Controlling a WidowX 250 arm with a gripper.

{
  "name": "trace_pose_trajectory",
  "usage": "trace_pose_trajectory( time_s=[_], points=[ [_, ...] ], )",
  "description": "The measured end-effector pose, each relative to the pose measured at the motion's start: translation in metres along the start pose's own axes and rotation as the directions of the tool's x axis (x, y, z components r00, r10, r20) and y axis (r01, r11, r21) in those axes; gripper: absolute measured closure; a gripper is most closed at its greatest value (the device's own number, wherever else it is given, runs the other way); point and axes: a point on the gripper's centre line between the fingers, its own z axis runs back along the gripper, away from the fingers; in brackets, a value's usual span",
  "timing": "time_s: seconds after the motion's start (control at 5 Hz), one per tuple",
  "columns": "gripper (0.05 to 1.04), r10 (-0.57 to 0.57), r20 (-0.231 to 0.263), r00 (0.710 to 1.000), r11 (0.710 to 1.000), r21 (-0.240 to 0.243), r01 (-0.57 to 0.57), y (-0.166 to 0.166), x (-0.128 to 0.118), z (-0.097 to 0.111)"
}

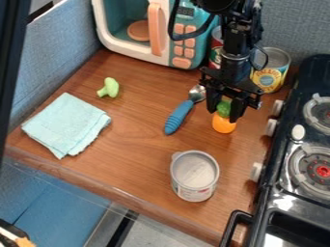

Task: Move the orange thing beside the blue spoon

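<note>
A wooden table (138, 154) is seen at a slant from above, bordered by a toy microwave (139, 54) at its back edge and a black stove (278, 211) along its right edge. A black gripper (224, 114) hangs down over the right part of the table, set around the leafy green top (224, 108) of the orange thing (224, 126), whose rounded orange body is exposed below. Whether the claw is closed on that top or only placed around it cannot be told, nor whether the orange thing is raised or resting on the wood. To its left, near but not touching, the blue spoon (178, 117) is laid at a slant, its metal bowl pointed toward the back edge and its blue handle toward the front. A pale blue cloth (67, 125) is spread near the left edge, with a small light green piece (109, 88) set behind it; an open can (195, 174) is stood near the front edge. The orange thing is judged to be light, fairly stiff and not fragile, as a toy vegetable would be. Its curved body may be smooth enough to slip or roll if pinched low, so a hold is best taken across the green top, close to where the orange begins. Only a small sideways shift toward the spoon handle, then a gentle release, seems to be called for.
</note>
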Motion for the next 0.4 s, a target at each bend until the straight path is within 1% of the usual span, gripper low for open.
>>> trace_pose_trajectory(
  time_s=[0.2,0.4],
  points=[
    [0.13,0.001,-0.038,0.999,1.0,0.023,0.0,-0.006,-0.008,-0.001],
    [0.075,-0.005,0.073,0.997,0.999,0.039,0.003,-0.007,-0.003,0.043]
  ],
)
